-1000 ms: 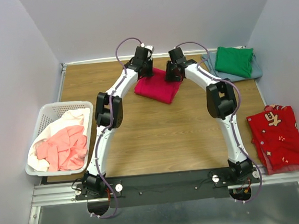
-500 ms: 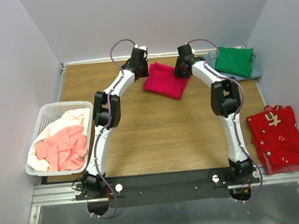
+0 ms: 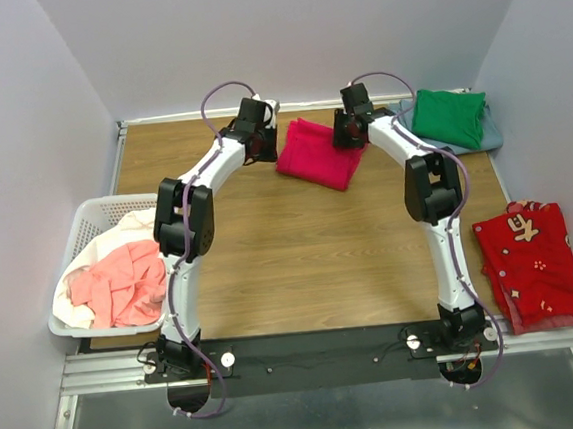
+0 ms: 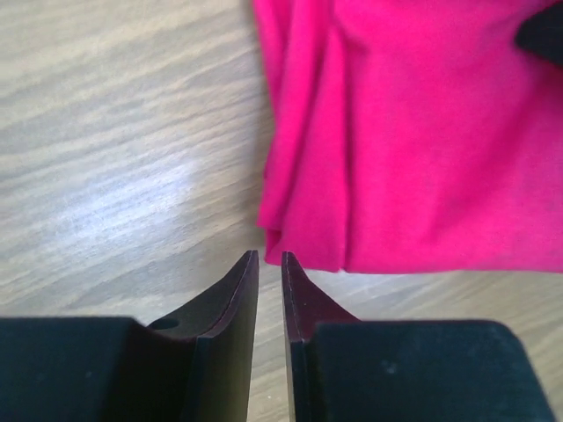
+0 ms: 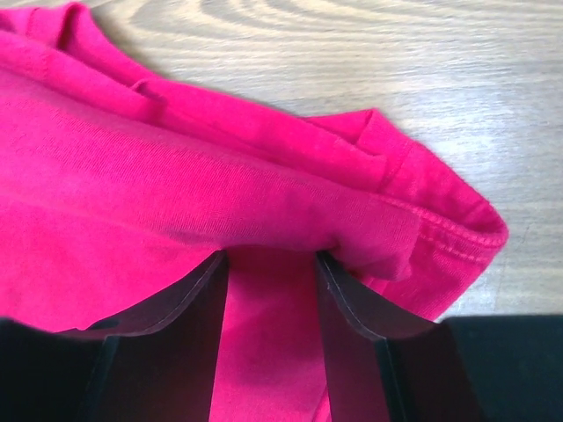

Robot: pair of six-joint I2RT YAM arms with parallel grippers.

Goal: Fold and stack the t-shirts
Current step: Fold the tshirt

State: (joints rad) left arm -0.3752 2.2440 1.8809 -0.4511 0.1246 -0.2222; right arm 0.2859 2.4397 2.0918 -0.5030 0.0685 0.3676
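Note:
A folded crimson-pink t-shirt [image 3: 318, 153] lies at the back middle of the table. My left gripper [image 3: 258, 139] is just left of it; in the left wrist view the gripper [image 4: 270, 255] is shut and empty, its tips just short of the shirt's corner [image 4: 299, 237]. My right gripper [image 3: 351, 128] is at the shirt's right edge. In the right wrist view this gripper [image 5: 268, 255] is part open around a thick fold of the shirt [image 5: 176, 176], its tips hidden under the cloth. A green t-shirt [image 3: 449, 118] lies folded on a grey-blue one [image 3: 496, 136] at the back right.
A white lattice basket [image 3: 95, 206] at the left edge holds a salmon-pink t-shirt [image 3: 122, 284] and a white one [image 3: 137, 226]. A red patterned cloth [image 3: 530, 263] lies at the right edge. The walls stand close behind the grippers.
The crimson-pink shirt has been dragged to the right towards the green stack. Since half a second ago my left gripper has drawn back to the left, off the shirt; the right one has stayed put.

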